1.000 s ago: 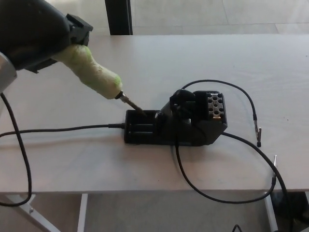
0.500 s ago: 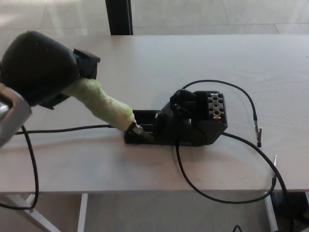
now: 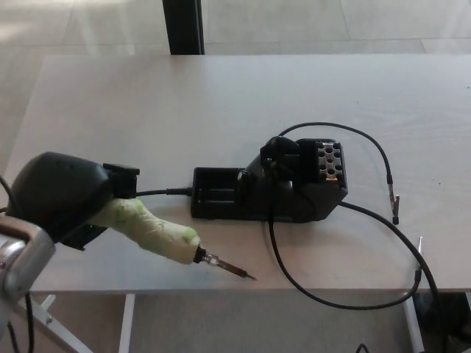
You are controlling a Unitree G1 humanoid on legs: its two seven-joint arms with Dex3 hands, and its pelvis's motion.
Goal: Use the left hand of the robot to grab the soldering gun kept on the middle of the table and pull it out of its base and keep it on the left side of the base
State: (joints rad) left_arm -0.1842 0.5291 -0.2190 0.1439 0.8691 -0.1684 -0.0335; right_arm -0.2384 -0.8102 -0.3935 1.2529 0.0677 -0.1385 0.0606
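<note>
Head view: the left hand [image 3: 62,198] is closed around the rear of the soldering gun [image 3: 156,232], near the front left corner of the table [image 3: 221,95]. The gun juts out of the hand toward the table's front edge, tilted down. Its thick grip is pale yellow-green and mottled, narrowing to a short metal collar and a thin dark tip that points at the front edge; whether the tip touches the surface cannot be told. The gun is clear of the base [image 3: 268,187], off to the base's left and nearer the front edge. The base is black, sitting around the middle of the table, with an open tray at its left end and a taller block with holes at its right. A black cable [image 3: 331,294] loops from the base over the front edge.
</note>
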